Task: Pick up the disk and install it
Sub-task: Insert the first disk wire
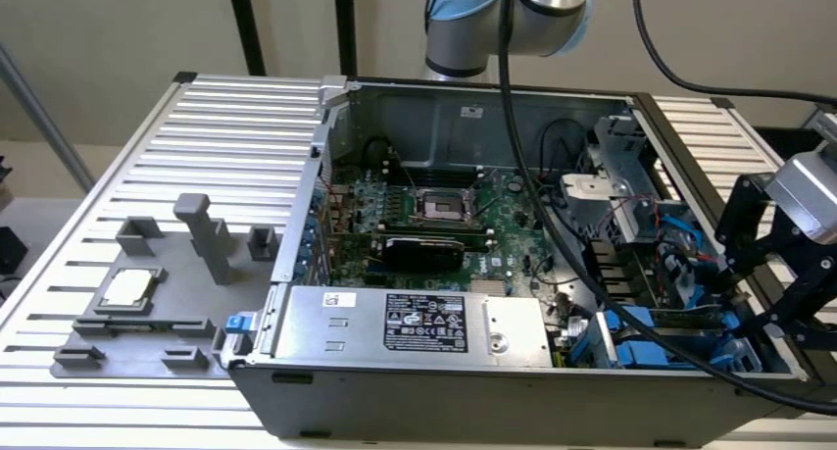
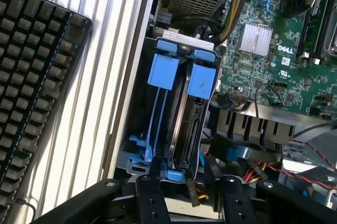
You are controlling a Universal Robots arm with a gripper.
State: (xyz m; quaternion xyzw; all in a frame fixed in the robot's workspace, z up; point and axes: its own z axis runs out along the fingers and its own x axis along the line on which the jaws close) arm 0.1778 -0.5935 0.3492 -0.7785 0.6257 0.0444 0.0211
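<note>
We see slatted metal counter (image 1: pixel 222 126), open computer case (image 1: pixel 445 126); hand (image 2: pixel 188 184) part open, empty, near disk (image 2: pixel 194 124) slotted in bay.

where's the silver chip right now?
Exterior view's left: the silver chip lies on the grey fixture plate outside the computer case, beside the tall grey post.

Bright even light, soft shadows inside the computer case (image 1: pixel 458 403), glare on heatsink (image 2: pixel 257 39)

Robotics lab: opened PC (image 1: pixel 523 403), alu bench (image 1: pixel 235 117)
</note>
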